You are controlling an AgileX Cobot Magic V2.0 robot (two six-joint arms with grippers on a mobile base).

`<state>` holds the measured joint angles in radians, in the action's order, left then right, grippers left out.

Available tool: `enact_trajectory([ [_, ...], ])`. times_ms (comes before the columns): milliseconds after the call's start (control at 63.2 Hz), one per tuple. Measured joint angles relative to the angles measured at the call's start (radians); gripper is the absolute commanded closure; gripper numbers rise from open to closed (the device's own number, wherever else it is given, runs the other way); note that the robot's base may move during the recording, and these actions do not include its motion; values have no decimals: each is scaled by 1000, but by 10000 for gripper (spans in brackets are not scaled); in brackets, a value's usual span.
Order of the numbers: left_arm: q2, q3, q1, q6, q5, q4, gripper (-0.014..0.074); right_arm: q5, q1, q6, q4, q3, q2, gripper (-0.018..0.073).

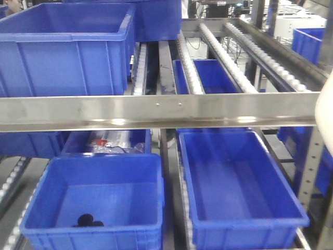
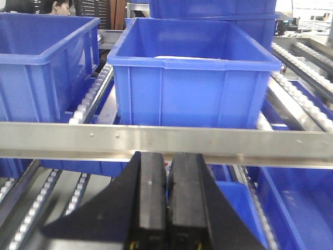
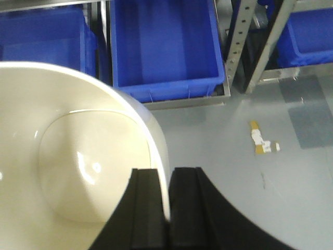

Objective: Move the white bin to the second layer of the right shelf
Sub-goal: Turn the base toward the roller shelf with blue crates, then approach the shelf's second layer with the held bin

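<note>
The white bin [image 3: 67, 156] fills the left of the right wrist view, glossy cream, its mouth facing the camera. My right gripper [image 3: 167, 174] is shut on its rim, one finger inside the wall and one outside, high over the grey floor. In the front view only a sliver of the white bin [image 1: 325, 112] shows at the right edge. It sits beside the steel front rail [image 1: 156, 110] of the right shelf second layer, whose white roller tracks [image 1: 225, 58] run back. My left gripper [image 2: 167, 156] is shut on nothing, just below the steel front rail [image 2: 156, 141].
A large blue crate [image 1: 62, 52] stands on the left of the rail level, another blue crate [image 2: 192, 73] ahead of the left gripper. Two open blue crates [image 1: 93, 203] [image 1: 239, 192] sit on the lower level. A perforated steel upright [image 3: 242, 36] stands beside a floor-level crate [image 3: 166, 47].
</note>
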<state>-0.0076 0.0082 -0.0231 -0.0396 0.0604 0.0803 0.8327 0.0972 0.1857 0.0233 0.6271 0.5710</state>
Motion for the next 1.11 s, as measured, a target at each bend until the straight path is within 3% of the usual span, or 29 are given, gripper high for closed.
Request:
enact_trajectory([
  [1108, 0, 0, 0, 0, 0, 0, 512, 0, 0, 0, 0, 0, 0, 493],
])
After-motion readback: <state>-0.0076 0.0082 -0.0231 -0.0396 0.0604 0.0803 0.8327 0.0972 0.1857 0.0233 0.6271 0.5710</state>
